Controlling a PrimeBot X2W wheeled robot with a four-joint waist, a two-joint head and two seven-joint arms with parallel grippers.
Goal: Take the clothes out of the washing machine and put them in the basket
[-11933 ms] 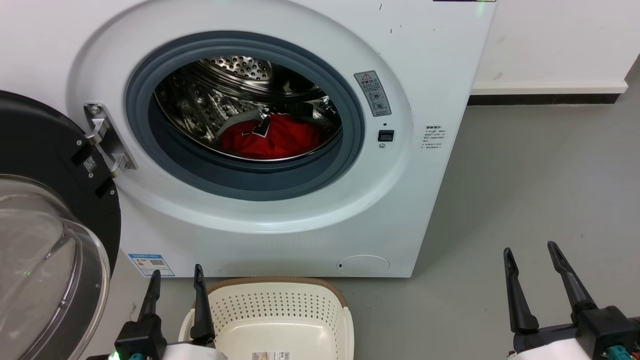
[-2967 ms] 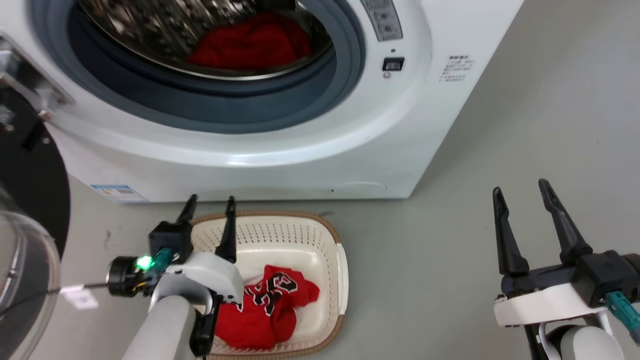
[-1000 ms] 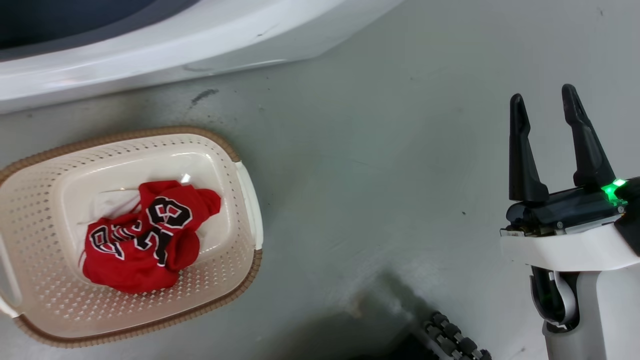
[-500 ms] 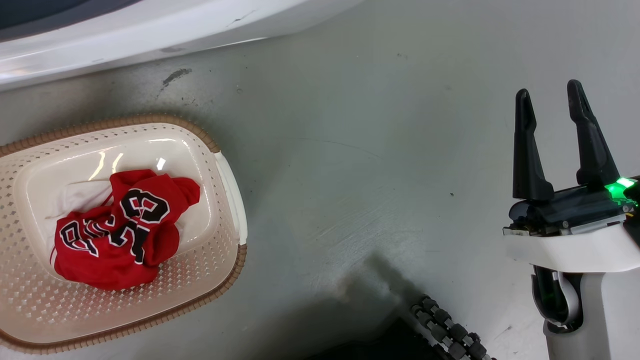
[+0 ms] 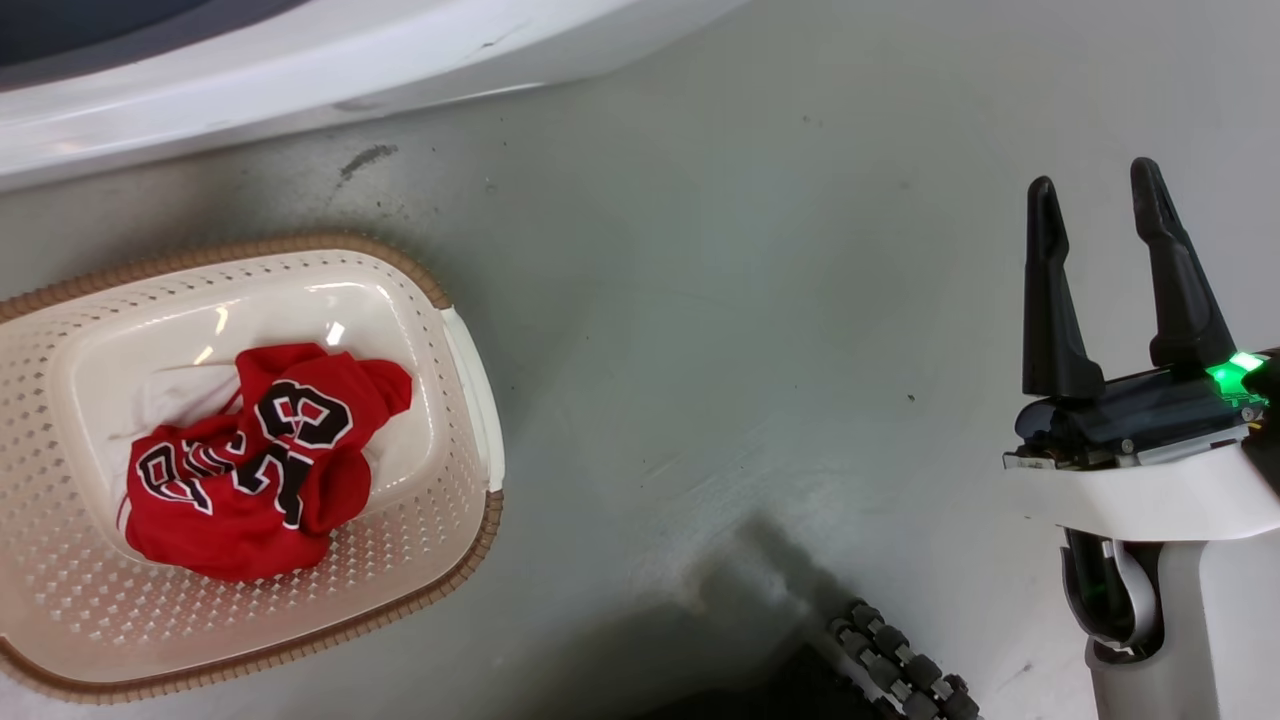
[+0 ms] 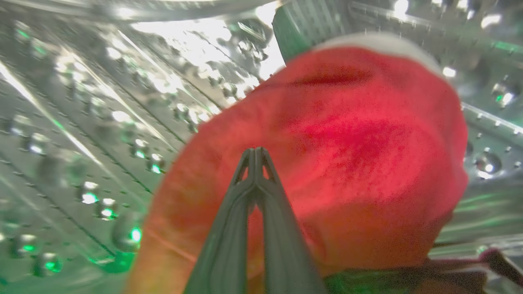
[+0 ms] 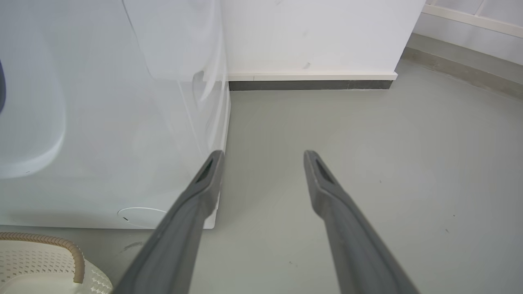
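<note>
Holding the left gripper [image 6: 255,153] clamped fully closed inside the perforated steel drum [image 6: 81,122], fingertips meeting right against a red garment [image 6: 347,143]. Not revealing whether pinching cloth or merely touching it. Showing that garment blurred, heaped against the drum wall, white trim running along its far edge.

Spreading the right gripper [image 5: 1093,176] wide apart, gripping nothing, hovering above the bare grey floor [image 5: 750,350] well to the right of the basket [image 5: 470,540]. Pointing, in the right wrist view, past the front lower corner of the washing machine [image 7: 122,122], with a piece of the basket's brown rim peeking in at the bottom left.

Resting a crumpled red jersey [image 5: 250,470], black white-outlined numerals facing up, in the middle of the basket's bottom, clear of the rim on every side. Standing the basket on the floor near the washing machine's white lower front edge, apart from it, with a strip of scuffed floor lying between.
</note>
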